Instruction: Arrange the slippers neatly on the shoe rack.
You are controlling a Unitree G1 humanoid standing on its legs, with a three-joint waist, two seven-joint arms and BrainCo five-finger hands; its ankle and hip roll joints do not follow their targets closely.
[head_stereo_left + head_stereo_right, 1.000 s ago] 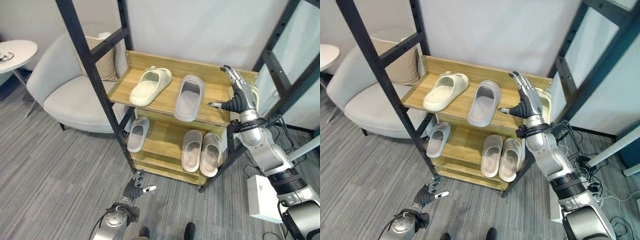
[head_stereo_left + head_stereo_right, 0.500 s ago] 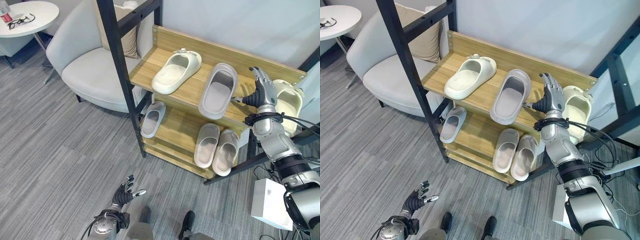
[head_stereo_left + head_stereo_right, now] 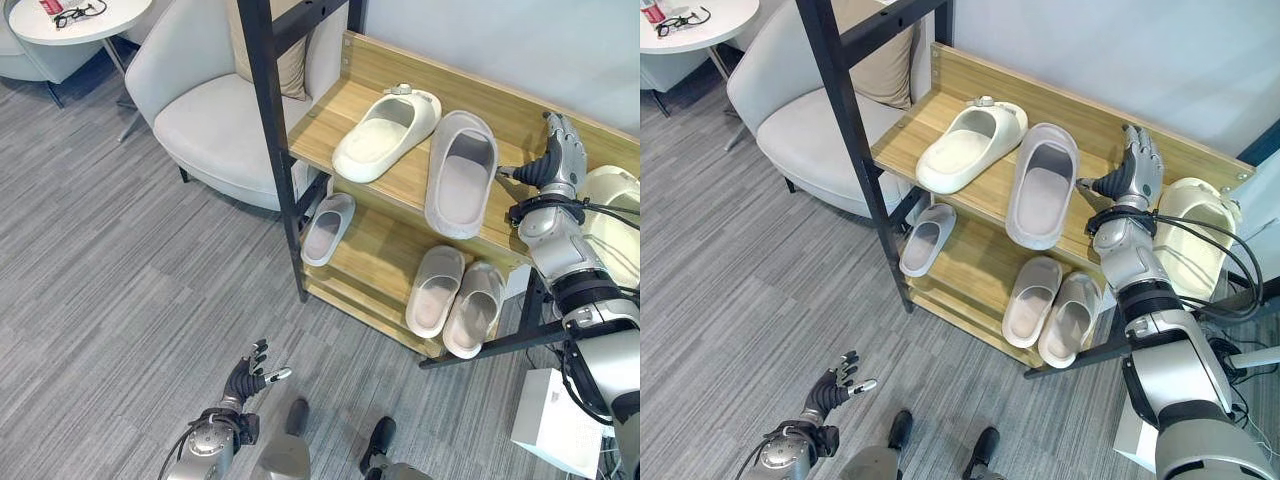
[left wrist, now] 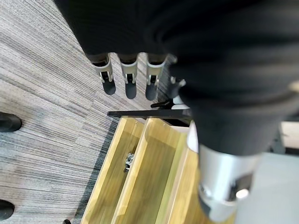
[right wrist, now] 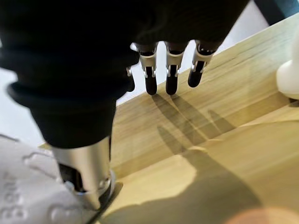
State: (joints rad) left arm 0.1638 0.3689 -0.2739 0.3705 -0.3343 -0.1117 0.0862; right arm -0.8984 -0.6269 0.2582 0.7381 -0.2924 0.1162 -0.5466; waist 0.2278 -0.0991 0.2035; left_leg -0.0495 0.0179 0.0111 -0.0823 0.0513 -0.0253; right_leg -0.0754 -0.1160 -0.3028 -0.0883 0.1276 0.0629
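Note:
On the wooden shoe rack's top shelf (image 3: pixel 400 175) a cream slipper (image 3: pixel 385 133) lies at an angle beside a grey slipper (image 3: pixel 460 172). The lower shelf holds one small grey slipper (image 3: pixel 326 227) at its left and a pale pair (image 3: pixel 455 298) at its right. Another cream slipper (image 3: pixel 1190 235) lies on the top shelf's right end. My right hand (image 3: pixel 558 160) hovers open over the right end of the top shelf, between the grey slipper and that cream one, its fingers (image 5: pixel 170 77) straight and holding nothing. My left hand (image 3: pixel 245 378) hangs open low above the floor.
A black frame post (image 3: pixel 275 150) stands at the rack's left front corner. A grey armchair (image 3: pixel 215 120) with a cushion sits left of the rack, with a round white table (image 3: pixel 75 18) beyond it. A white box (image 3: pixel 555 435) stands on the floor at the lower right.
The whole picture has shifted, so the camera moved. My right hand stays open at the right end of the top shelf. The slippers lie as before, and my left hand stays low.

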